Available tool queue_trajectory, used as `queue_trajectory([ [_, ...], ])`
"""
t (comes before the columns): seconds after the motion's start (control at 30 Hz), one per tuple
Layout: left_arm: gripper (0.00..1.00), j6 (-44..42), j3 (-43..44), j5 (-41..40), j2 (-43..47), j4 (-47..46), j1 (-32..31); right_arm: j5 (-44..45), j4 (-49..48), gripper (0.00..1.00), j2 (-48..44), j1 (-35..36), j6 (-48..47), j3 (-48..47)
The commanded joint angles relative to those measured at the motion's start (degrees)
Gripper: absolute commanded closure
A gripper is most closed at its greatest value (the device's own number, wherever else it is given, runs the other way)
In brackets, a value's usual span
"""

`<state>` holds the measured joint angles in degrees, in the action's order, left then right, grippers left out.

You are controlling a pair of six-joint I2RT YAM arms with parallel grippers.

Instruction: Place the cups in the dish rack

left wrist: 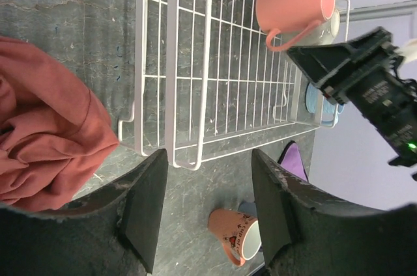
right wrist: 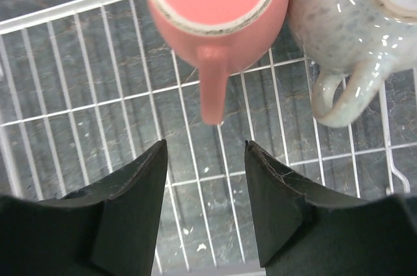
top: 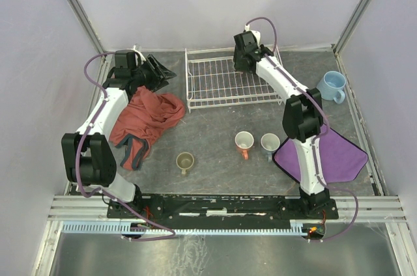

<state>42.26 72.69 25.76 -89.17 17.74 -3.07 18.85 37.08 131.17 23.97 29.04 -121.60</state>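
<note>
Two of the six cups already sit in the dish rack point(top: 215, 84), at its far right corner: the salmon mug point(right wrist: 218, 2) and the cream mug point(right wrist: 345, 28), close beside each other; whether they touch, or stand mouth up or mouth down, cannot be told. The right gripper point(right wrist: 205, 149) hangs over the rack floor with its jaws apart and nothing between them, so it is released. The salmon mug's handle points straight at the gap between the fingertips and lies just beyond them. Any sideways swing on withdrawal could hook that handle, drag the mug across the wires and knock it into the cream mug. Retract along the finger axis first. The left gripper point(left wrist: 208, 159) is likewise parted and empty, poised at the rack's left edge with the red cloth point(left wrist: 45, 139) near one finger. A descent here could strike the rack's rim wire and shift the rack, or snag the cloth. Four cups remain on the table. The white-and-orange mug point(top: 244, 141) and the grey-blue mug point(top: 270, 142) stand just beside each other at the edge of the purple cloth point(top: 332, 152), so a wide approach to one may topple the other. The olive mug point(top: 185, 161) stands alone, and the light blue mug point(top: 332, 86) sits near the right wall, where clearance for the arm looks tight.
</note>
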Motion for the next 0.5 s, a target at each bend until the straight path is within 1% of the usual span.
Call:
queue_trajectory([
  [0.0, 0.36, -4.4, 3.1, 1.0, 1.7, 0.5, 0.2, -1.5, -1.2, 0.42, -8.7, 0.6, -0.4, 2.9],
  [0.03, 0.35, -4.8, 3.5, 2.1, 1.6, 0.5, 0.2, -1.7, -1.1, 0.42, -10.1, 0.6, -0.5, 4.2],
  [0.1, 0.28, -5.4, 4.1, 4.4, 1.4, 0.4, 0.2, -2.2, -0.8, 0.42, -13.3, 0.6, -0.8, 7.1],
  [0.2, 0.27, -6.4, 3.5, 8.2, 2.2, -0.7, 0.1, -2.8, 1.5, 0.42, -18.2, 0.6, -1.4, 10.3],
  [0.23, 0.19, -6.4, 3.0, 8.9, 2.9, -0.8, 0.0, -2.8, 2.6, 0.42, -19.8, 0.6, -1.7, 11.2],
  [0.27, 0.07, -6.4, 2.5, 10.3, 3.5, -1.3, 0.0, -3.0, 3.8, 0.42, -21.2, 0.6, -1.8, 12.2],
  [0.3, 0.01, -6.9, 2.0, 11.6, 4.1, -1.6, 0.0, -3.3, 4.9, 0.42, -22.6, 0.6, -2.1, 13.1],
  [0.33, 0.00, -7.0, 1.0, 13.2, 4.7, -2.2, 0.0, -3.5, 6.0, 0.42, -24.0, 0.6, -2.5, 13.9],
  [0.4, 0.01, -4.8, -2.3, 18.9, 6.0, -8.4, 0.0, -4.0, 7.0, 0.41, -27.4, 0.6, -2.6, 16.6],
  [0.47, 0.01, -1.1, -4.8, 22.2, 6.8, -13.6, 0.0, -4.4, 7.6, 0.41, -30.6, 0.5, -2.5, 19.0],
])
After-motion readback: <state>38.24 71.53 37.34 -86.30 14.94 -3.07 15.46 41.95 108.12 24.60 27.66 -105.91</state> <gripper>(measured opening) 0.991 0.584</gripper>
